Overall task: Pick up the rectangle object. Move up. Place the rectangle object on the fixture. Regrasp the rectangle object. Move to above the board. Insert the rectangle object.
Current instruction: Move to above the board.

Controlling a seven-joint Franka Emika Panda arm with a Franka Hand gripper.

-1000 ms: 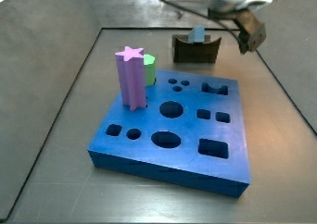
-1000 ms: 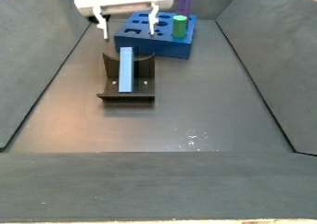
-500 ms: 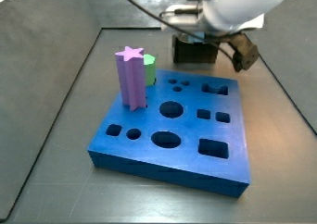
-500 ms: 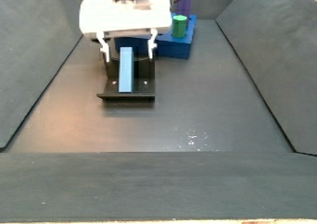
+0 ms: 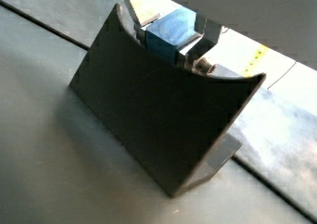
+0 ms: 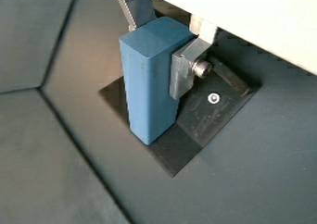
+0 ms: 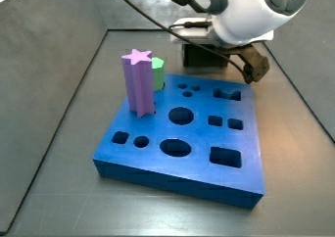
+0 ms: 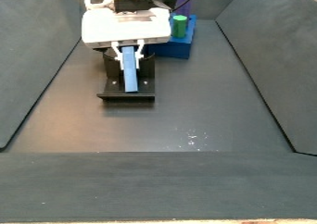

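The rectangle object (image 6: 151, 89), a slim steel-blue bar, leans in the notch of the dark fixture (image 6: 205, 117). Its lower end rests on the fixture's base plate (image 8: 126, 93). My gripper (image 8: 129, 52) has come down over the bar's upper end and is shut on it, with one silver finger (image 6: 186, 68) flat against its side. From behind the fixture (image 5: 148, 117), the bar's top (image 5: 173, 31) shows between the fingers. The blue board (image 7: 203, 136) lies just past the fixture (image 7: 203, 55). In the other side view the arm hides the bar.
On the board's far corner stand a tall purple star post (image 7: 139, 82) and a green peg (image 7: 159, 74), both close behind my gripper (image 8: 180, 26). Dark sloping walls enclose the floor on both sides.
My gripper has dropped from above the fixture down onto the bar's upper end. Its fingers, wide apart before, have closed in against the bar. The bar has moved slightly.
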